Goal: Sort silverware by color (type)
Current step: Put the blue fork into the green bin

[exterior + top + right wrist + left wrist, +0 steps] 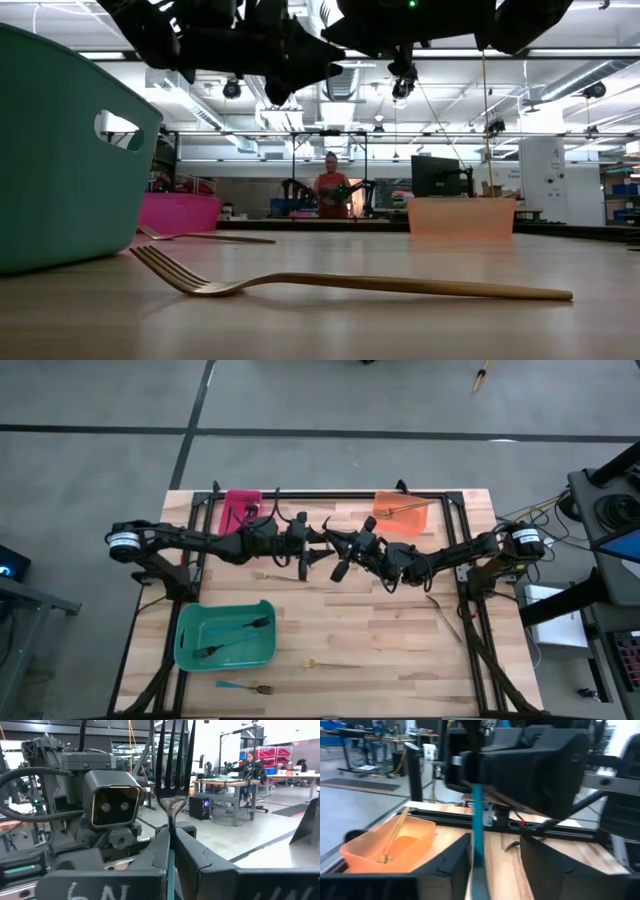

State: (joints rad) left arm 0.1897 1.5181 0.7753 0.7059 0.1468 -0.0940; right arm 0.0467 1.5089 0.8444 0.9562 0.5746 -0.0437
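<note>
My right gripper (347,556) (171,835) is shut on a blue-handled fork (172,775), held high above the middle of the table. My left gripper (318,552) (495,847) faces it from the table's left, open, with the fork's blue handle (478,820) standing between its fingers, close to one of them. Whether that finger touches the handle I cannot tell. Other silverware lies about: two dark forks in the teal bin (190,650), a gold fork in the orange bin (402,525), a gold fork (350,283) and a blue-handled fork (245,687) flat on the table near its front edge. My right gripper pinches the fork's neck (171,822), just below the tines, between its two fingers. The fingers come about level from the table's right and lie across the fork. The fork stands upright, tines up, its blue handle (478,835) hanging below the fingers, clear of the table.
A pink bin (240,510) stands at the back left. A gold fork (270,574) lies below the left arm and a silver fork (445,615) at the right. A dark frame rail (545,832) runs along the table's far edge. A person (330,190) stands far behind.
</note>
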